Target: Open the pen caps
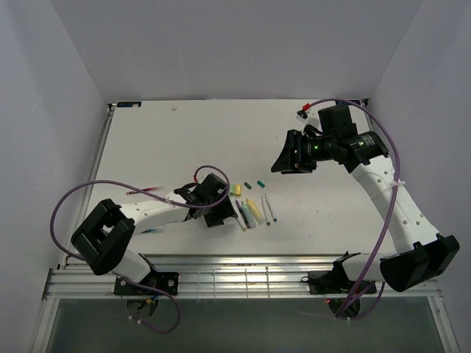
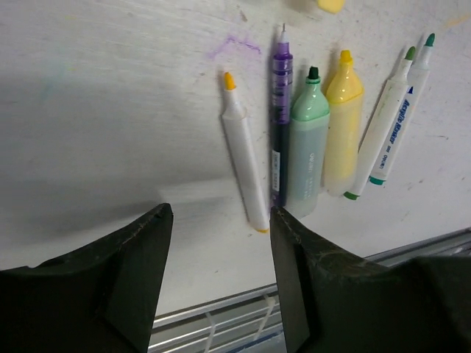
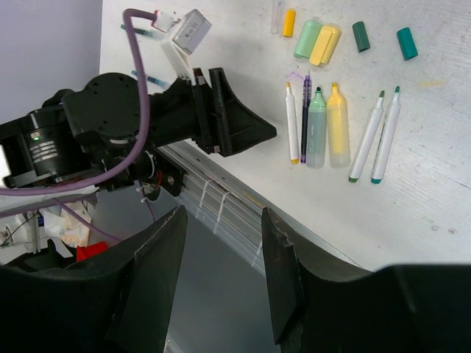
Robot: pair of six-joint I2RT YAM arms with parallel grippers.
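Seen from the left gripper: jaws apart, nothing between them, hanging low over the table. Straight ahead and a little to its right, a row of pens, side by side, long axes running away from the fingertips, bare tips at the far end. Beyond those tips, farther still from this gripper, the pen caps, loose in a ragged line lying across the pens' axes; pale green and yellow touching, two dark teal ones apart. Judging by the bare tips, whole row already uncapped. Back beside the left forearm, a thin red stick, perhaps another pen; too blurred to tell whether capped. Left arm stretched low along the near side of the table, by far the nearer one. Right gripper: raised well above the far side of the row, tilted down toward it, jaws apart and empty.
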